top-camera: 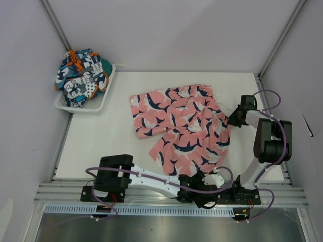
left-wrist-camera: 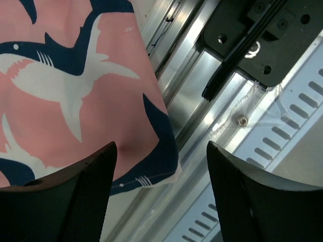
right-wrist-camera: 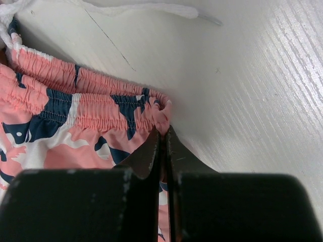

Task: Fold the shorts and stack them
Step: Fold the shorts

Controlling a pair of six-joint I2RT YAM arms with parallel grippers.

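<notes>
Teal, orange and navy patchwork shorts [top-camera: 81, 75] sit bunched in a white basket [top-camera: 103, 101] at the desk's [top-camera: 116, 151] far left corner. The pink shorts [top-camera: 181, 126], shark-printed, lie spread mid-desk with one leg reaching the near edge. There the left jaws stand open, and that leg's hem corner lies between their two fingers [left-wrist-camera: 75, 201], seemingly untouched. Over on the right, the right jaws are clamped together on the pink shorts' elastic waistband corner, with a white drawstring [right-wrist-camera: 146, 7] just beyond.

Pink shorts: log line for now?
right gripper: shut on pink shorts waistband | left gripper: open at near hem | patchwork shorts: in basket
</notes>
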